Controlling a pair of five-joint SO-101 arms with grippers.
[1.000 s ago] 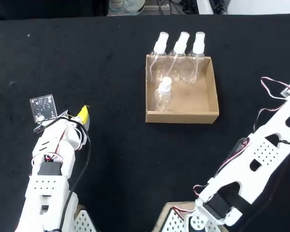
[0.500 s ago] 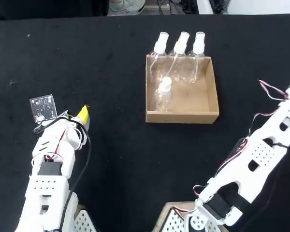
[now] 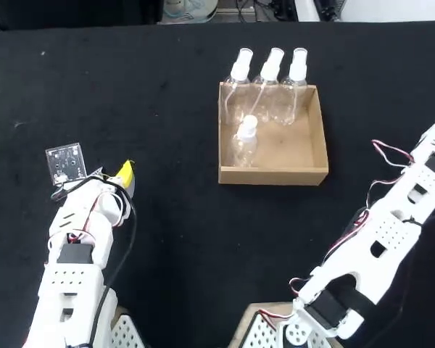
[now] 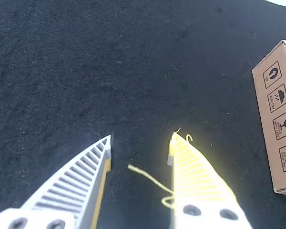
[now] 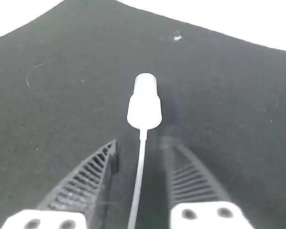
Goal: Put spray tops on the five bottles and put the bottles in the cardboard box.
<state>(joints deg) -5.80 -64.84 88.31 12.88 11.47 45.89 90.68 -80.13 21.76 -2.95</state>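
Left arm [image 3: 76, 246]: at the near left of the table, pointing toward the far side.
Left gripper [image 4: 141, 138]: fingers spread wide with nothing held and bare cloth under the gap (a loose yellow thread trails off the yellow finger).
Cloth [image 3: 167, 109]: black, covering the whole table; a broad bare stretch lies between the left gripper and the box, with nothing in the way.
Box [image 3: 273, 176]: open cardboard, right of centre and toward the far side, well apart from both arms.
Bottles [image 3: 264, 101]: three clear ones stand upright in a row against the box's far wall, close together.
Front bottle [image 3: 244, 148]: upright just in front of the row's left end, near the left wall; the box floor to its right is open.
Tops [image 3: 273, 61]: white, one on each of the four bottles, sticking up above the box rim.
Right arm [image 3: 391, 232]: rises from the near edge and slants out to the right edge of the high view.
Right gripper [image 5: 142, 142]: fingers parted, one on each side of the loose top's thin tube.
Loose top [image 5: 144, 107]: white head just past the fingertips, tube running back between them.
Edges: in the right wrist view the cloth ends not far beyond the loose top, with pale ground past it.
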